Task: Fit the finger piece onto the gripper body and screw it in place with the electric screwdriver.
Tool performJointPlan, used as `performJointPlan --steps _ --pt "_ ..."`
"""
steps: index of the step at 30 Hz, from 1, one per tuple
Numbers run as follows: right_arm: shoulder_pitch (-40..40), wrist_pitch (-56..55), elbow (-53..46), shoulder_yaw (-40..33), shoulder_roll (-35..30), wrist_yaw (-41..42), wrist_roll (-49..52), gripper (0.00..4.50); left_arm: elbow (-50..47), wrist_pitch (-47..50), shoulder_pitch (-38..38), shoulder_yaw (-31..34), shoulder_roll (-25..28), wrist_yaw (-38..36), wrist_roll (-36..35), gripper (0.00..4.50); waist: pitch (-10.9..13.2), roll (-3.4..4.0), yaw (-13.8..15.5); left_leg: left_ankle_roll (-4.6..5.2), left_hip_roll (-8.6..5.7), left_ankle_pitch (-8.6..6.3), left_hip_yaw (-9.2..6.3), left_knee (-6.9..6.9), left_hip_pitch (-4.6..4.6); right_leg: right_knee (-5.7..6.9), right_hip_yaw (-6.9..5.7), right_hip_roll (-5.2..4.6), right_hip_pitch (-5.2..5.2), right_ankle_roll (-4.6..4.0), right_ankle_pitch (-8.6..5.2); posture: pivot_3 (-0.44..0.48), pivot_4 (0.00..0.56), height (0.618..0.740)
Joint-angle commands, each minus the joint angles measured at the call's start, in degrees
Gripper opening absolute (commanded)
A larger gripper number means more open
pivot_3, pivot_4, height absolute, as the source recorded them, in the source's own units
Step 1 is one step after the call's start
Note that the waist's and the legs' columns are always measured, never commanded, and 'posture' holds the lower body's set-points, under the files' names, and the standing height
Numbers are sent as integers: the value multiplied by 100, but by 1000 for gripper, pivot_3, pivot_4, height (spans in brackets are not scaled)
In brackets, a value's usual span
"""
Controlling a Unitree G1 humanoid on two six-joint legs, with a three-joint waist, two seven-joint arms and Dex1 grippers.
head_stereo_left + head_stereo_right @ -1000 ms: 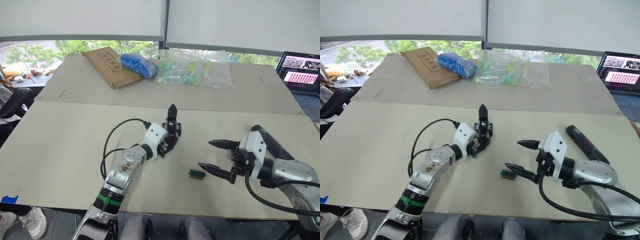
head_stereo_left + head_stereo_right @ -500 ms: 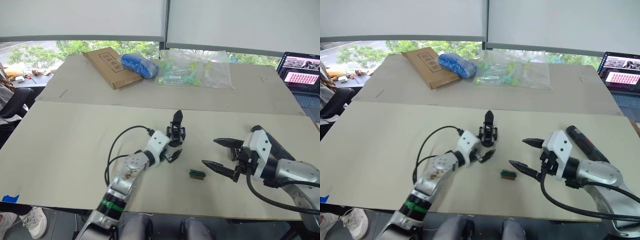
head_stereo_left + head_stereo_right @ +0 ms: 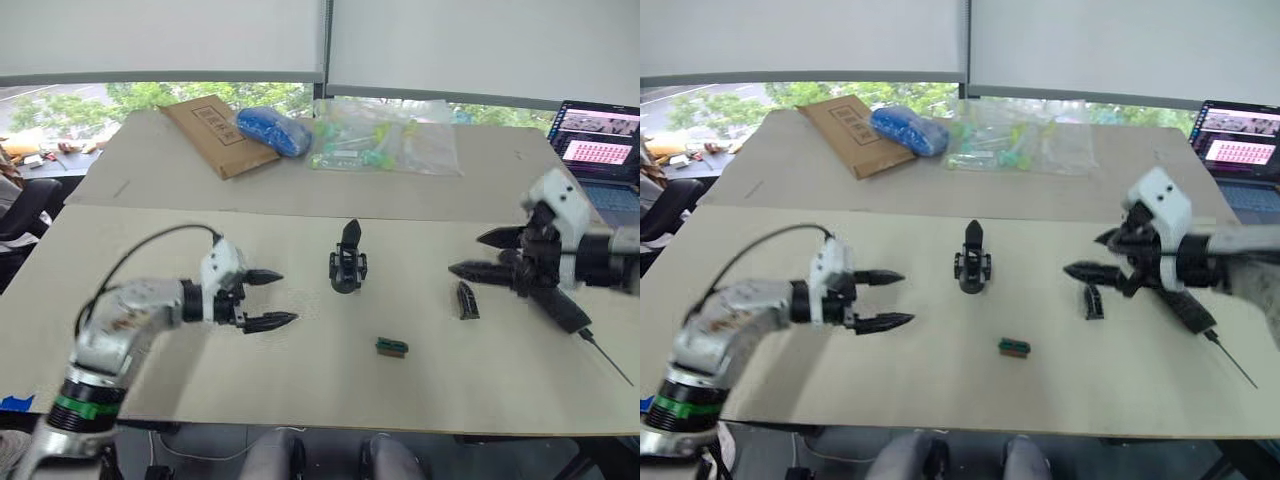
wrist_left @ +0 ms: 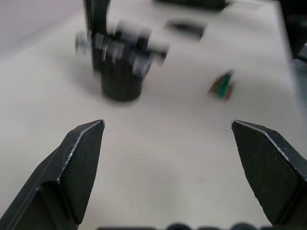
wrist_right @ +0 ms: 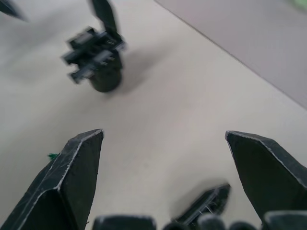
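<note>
Your left hand (image 3: 268, 299) hovers wide open and empty, left of the gripper body (image 3: 347, 271) standing upright mid-desk (image 3: 150, 240). Your right hand (image 3: 478, 254) is spread too, holding nothing, just above the finger piece (image 3: 465, 300). The electric screwdriver (image 3: 562, 311) lies right of it. No lettering is readable.

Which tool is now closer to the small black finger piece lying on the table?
The right tool. It hangs open just above and beside the finger piece. The left tool, also open, is far off on the other side of the gripper body.
</note>
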Motion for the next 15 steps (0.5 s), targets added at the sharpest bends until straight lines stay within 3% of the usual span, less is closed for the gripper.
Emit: performJointPlan --steps 1,4,8,15 --pt "-888 1208 973 836 161 -199 -333 4500 -473 431 -350 252 207 -266 -716 4461 1 0 -2 1 -3 0 3 -2 -2 -3 -3 13 2 1 1 0 150 740" --pt "-1523 1709 2027 1655 333 -381 -587 4500 -752 620 -611 297 295 -258 -1052 4461 1 0 6 3 -7 -1 6 -2 -5 -1 -9 22 1 4 2 0 150 740" --pt "-1874 1788 2702 2300 534 -342 -828 4500 -945 722 -863 269 206 -43 -1237 4461 1 1 6 3 -6 0 11 -1 -11 13 -7 43 0 8 4 0 150 740" --pt "-1871 1382 3407 2602 1047 -332 -1342 4500 -1159 704 -992 152 63 310 -1211 4461 1 1 -26 3 -4 1 19 1 -10 20 -3 52 -1 11 5 0 150 740"
